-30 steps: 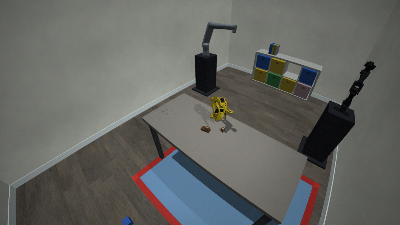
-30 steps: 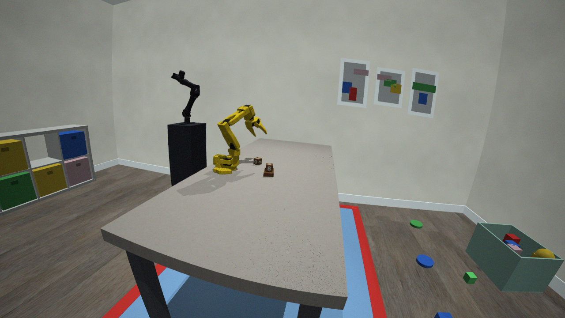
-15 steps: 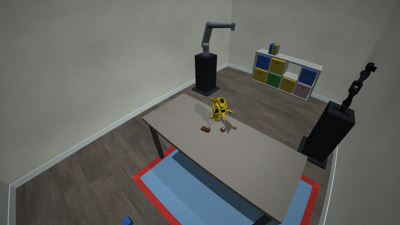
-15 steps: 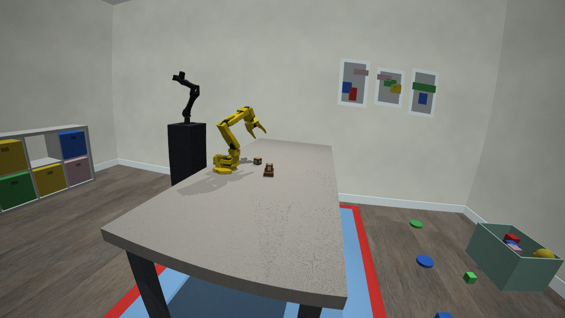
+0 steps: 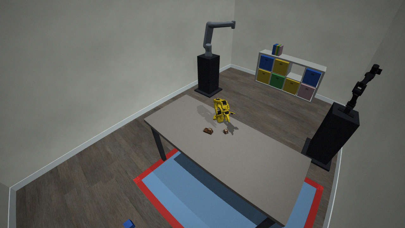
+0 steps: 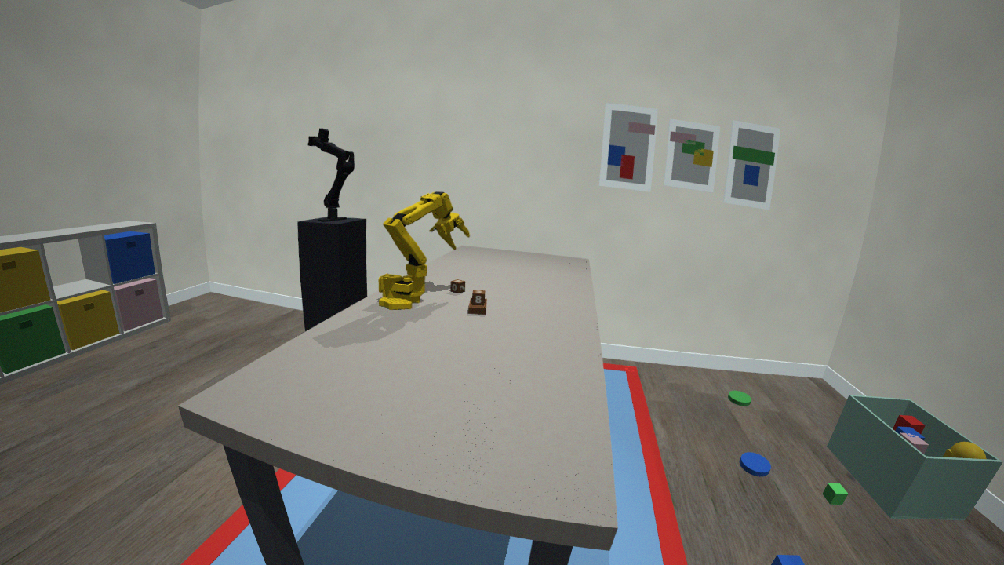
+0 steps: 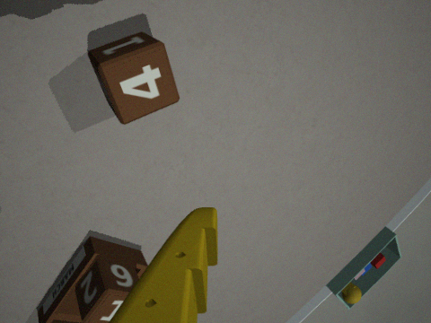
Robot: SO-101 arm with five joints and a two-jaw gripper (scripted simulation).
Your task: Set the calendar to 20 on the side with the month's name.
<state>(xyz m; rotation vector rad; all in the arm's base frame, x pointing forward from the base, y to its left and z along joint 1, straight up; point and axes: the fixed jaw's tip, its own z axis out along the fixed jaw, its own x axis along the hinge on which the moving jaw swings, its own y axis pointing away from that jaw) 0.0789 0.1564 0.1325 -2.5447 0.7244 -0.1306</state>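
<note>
Hovering partly open and empty, the yellow gripper [image 5: 231, 117] [image 6: 461, 242] [image 7: 197, 242] left the brown numbered cube [image 5: 225, 131] [image 6: 457, 286] [image 7: 144, 85] on the table, apart from the brown month-labelled tray [image 5: 206, 132] [image 6: 477, 309] [image 7: 63, 282]. A skewed grip could have twisted its digit; a low approach could have knocked the seated brown cube [image 5: 210, 130] [image 6: 478, 297] [image 7: 120, 273], its 2 facing monthward.
</note>
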